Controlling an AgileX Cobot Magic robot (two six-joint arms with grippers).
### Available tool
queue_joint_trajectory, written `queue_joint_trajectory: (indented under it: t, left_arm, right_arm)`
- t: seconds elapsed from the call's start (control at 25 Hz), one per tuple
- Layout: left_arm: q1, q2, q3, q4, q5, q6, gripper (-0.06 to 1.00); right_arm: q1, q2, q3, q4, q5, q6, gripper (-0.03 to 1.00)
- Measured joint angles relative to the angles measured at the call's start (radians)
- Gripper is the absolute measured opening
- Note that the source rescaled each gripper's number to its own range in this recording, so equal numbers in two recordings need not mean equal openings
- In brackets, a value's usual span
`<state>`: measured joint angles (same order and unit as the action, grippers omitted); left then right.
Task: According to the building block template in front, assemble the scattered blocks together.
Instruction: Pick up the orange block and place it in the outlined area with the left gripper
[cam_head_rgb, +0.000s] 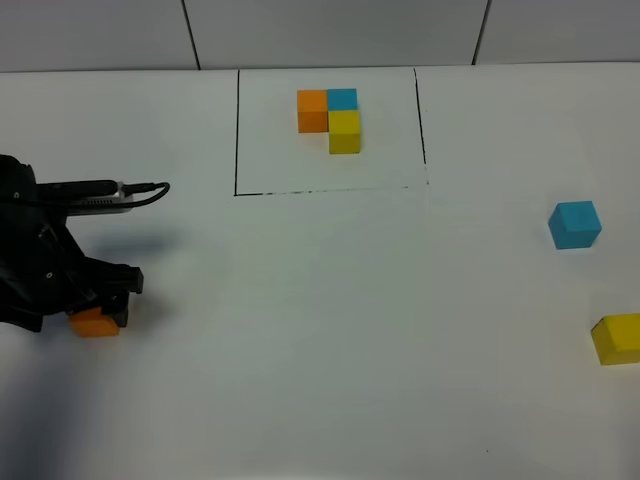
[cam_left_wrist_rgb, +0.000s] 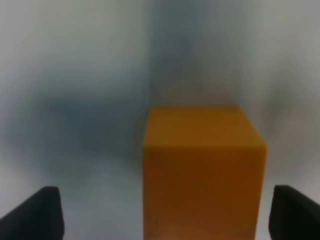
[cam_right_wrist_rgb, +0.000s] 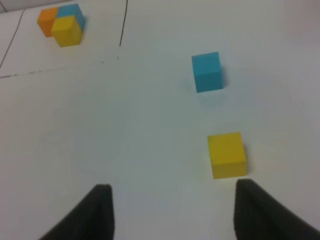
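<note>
The building block template (cam_head_rgb: 330, 120) is a black-lined frame at the back centre holding joined orange, blue and yellow cubes; the right wrist view also catches the template (cam_right_wrist_rgb: 61, 24). My left gripper (cam_head_rgb: 100, 306) is low at the table's left, open around the loose orange cube (cam_head_rgb: 93, 323). In the left wrist view the orange cube (cam_left_wrist_rgb: 202, 170) stands between the black fingertips (cam_left_wrist_rgb: 42, 215) with gaps on both sides. The sky blue cube (cam_head_rgb: 575, 224) and yellow cube (cam_head_rgb: 617, 338) lie far right. My right gripper (cam_right_wrist_rgb: 175, 215) is open and empty, just short of the yellow cube (cam_right_wrist_rgb: 227, 155), with the blue cube (cam_right_wrist_rgb: 207, 72) beyond.
The white table (cam_head_rgb: 320, 330) fills the view, with a grey panelled wall (cam_head_rgb: 330, 30) behind its far edge. A black cable (cam_head_rgb: 140, 192) loops out from the left arm. The yellow cube sits at the right edge of the exterior view.
</note>
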<state>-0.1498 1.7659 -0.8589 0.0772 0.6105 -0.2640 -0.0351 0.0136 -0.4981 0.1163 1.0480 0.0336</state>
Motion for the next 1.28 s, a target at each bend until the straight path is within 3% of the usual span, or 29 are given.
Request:
queue_joint_trajectory:
  t: [0.28, 0.44, 0.52, 0.6, 0.72, 0.92, 1.12, 1.28]
  left_arm:
    - [-0.006, 0.066, -0.001, -0.048, -0.055, 0.007, 0.76]
    - [-0.009, 0.083, -0.001, -0.048, -0.066, 0.015, 0.70]
    - [-0.009, 0.083, -0.001, -0.047, -0.068, 0.016, 0.59]
    - [-0.009, 0.083, -0.001, -0.047, -0.067, 0.017, 0.42]
    - [-0.009, 0.083, -0.001, -0.047, -0.065, 0.018, 0.02]
    - [-0.009, 0.085, -0.026, -0.048, -0.010, 0.055, 0.00]
    - [-0.012, 0.085, -0.141, -0.053, 0.126, 0.207, 0.00]
    - [-0.062, 0.095, -0.243, -0.048, 0.204, 0.376, 0.00]
  right_arm:
    - [0.000, 0.000, 0.000, 0.000, 0.000, 0.000, 0.17]
    - [0.000, 0.000, 0.000, 0.000, 0.000, 0.000, 0.17]
    - [0.000, 0.000, 0.000, 0.000, 0.000, 0.000, 0.17]
    - [0.000, 0.000, 0.000, 0.000, 0.000, 0.000, 0.17]
    - [0.000, 0.000, 0.000, 0.000, 0.000, 0.000, 0.17]
    - [0.000, 0.000, 0.000, 0.000, 0.000, 0.000, 0.17]
    - [0.000, 0.000, 0.000, 0.000, 0.000, 0.000, 0.17]
    - [0.000, 0.000, 0.000, 0.000, 0.000, 0.000, 0.17]
